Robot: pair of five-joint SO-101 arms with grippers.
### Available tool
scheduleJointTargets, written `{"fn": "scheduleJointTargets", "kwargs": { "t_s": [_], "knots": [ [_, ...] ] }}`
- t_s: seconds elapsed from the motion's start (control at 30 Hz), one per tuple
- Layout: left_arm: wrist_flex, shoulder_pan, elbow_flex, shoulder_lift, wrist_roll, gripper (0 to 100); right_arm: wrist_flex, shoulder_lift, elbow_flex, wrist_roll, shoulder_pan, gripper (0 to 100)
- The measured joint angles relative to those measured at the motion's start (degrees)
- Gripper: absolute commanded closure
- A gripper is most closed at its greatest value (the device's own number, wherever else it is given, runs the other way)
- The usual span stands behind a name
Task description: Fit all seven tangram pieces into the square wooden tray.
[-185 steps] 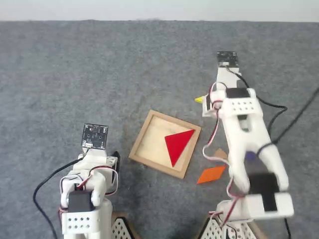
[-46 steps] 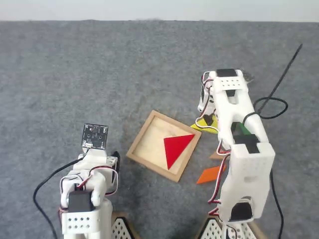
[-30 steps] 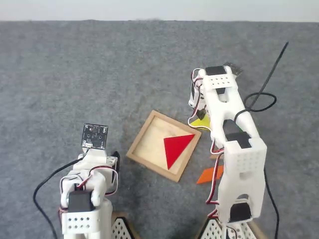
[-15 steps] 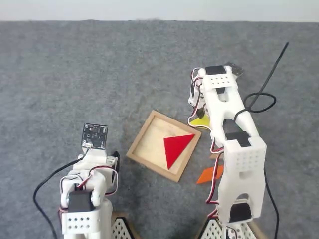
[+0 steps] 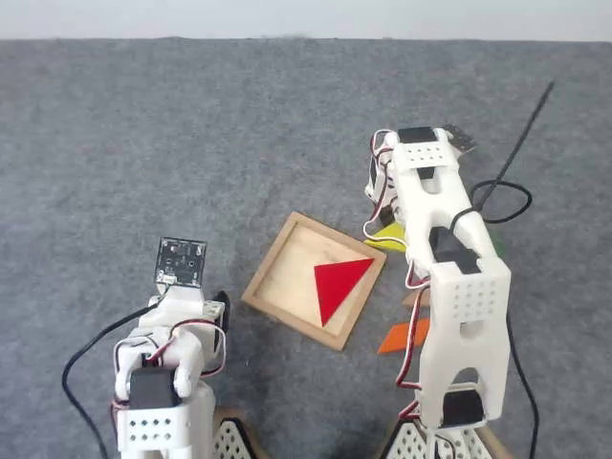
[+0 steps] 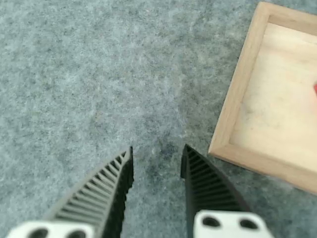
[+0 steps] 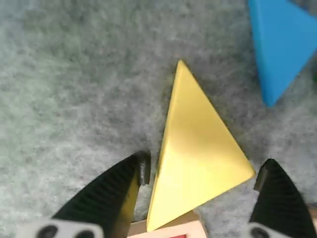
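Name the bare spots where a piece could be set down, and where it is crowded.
Bare: inside the tray, the wood beside the red triangle, and the grey mat on its far side. Crowded: right of the tray, where the right pincer straddles the yellow triangle, with the blue piece and orange piece close by.

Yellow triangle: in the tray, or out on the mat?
Out. The yellow triangle lies on the grey mat just outside a corner of the tray, between the open fingers of the right gripper.
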Motion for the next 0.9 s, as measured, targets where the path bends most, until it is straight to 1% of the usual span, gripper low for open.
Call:
{"fn": "scheduleJointTargets", "kwargs": {
  "t_s": [0.07, 0.1, 0.2, 0.6, 0.77, 0.9],
  "knots": [
    [0.0, 0.0, 0.0, 0.0, 0.0, 85, 0.0, 0.0, 0.0, 0.0, 0.0, 81.8],
    [0.0, 0.0, 0.0, 0.0, 0.0, 85, 0.0, 0.0, 0.0, 0.0, 0.0, 83.2],
    [0.0, 0.09, 0.0, 0.0, 0.0, 85, 0.18, 0.0, 0.09, 0.0, 0.44, 81.9],
    [0.0, 0.0, 0.0, 0.0, 0.0, 85, 1.58, -0.09, -0.62, 0.7, 2.11, 81.9],
    [0.0, 0.0, 0.0, 0.0, 0.0, 85, 5.45, -2.2, -1.93, 6.77, 3.43, 81.9],
    [0.0, 0.0, 0.0, 0.0, 0.0, 85, 7.12, -5.8, -2.02, 10.37, 3.16, 81.9]
  ]
}}
